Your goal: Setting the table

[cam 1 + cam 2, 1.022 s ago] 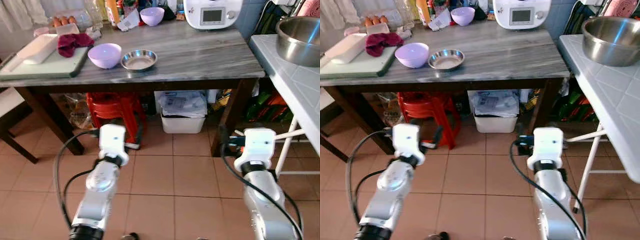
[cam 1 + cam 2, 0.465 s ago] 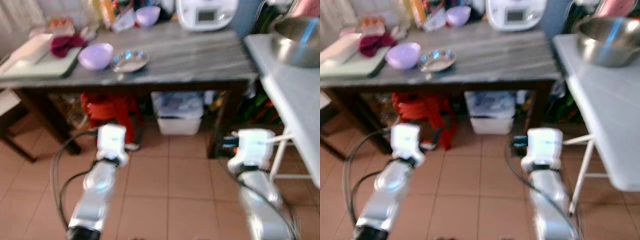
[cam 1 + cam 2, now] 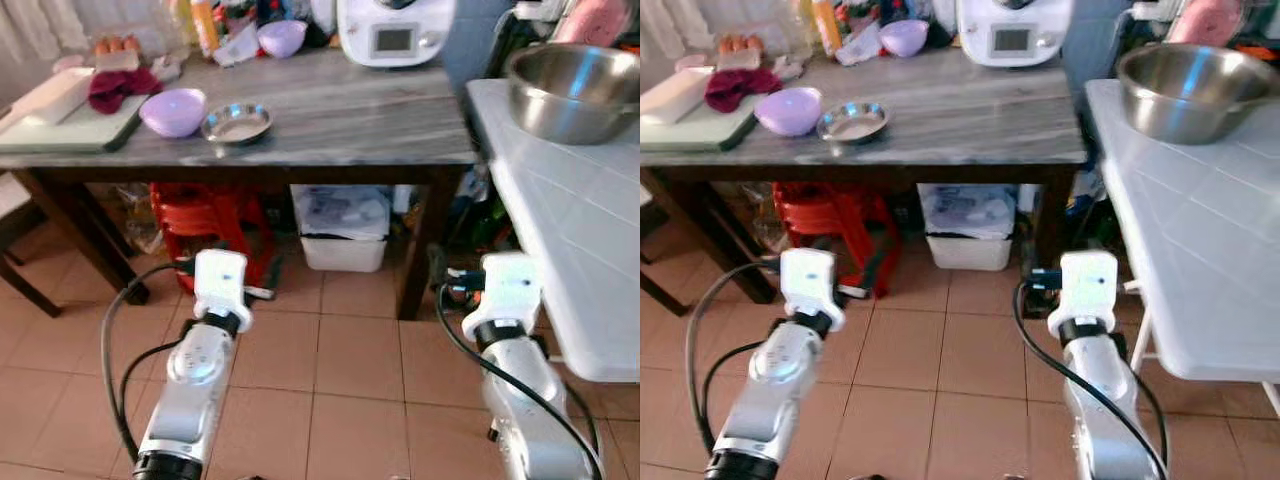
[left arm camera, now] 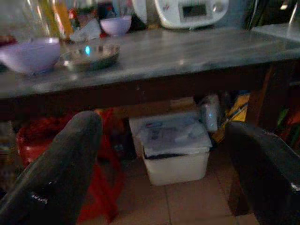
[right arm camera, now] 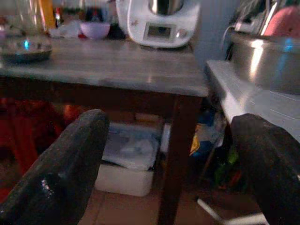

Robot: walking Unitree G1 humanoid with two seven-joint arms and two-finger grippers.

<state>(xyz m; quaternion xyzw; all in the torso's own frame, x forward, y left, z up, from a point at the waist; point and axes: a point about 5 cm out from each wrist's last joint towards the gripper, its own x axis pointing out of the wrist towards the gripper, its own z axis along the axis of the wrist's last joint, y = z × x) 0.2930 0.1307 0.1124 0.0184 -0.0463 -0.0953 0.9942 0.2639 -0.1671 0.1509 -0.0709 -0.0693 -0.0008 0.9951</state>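
Grey marble-topped table [image 3: 340,105] on dark wooden legs; on it a lilac bowl [image 3: 173,111] just beside a shallow steel dish [image 3: 236,123]; green cutting board [image 3: 70,132] at robot's left with maroon cloth [image 3: 115,84]; second lilac bowl [image 3: 282,38] and white kitchen appliance [image 3: 392,30] at rear; tiled side counter [image 3: 570,220] carries large steel basin [image 3: 572,90].

No legible text: the display on the white kitchen appliance [image 3: 394,30] is too small to read.
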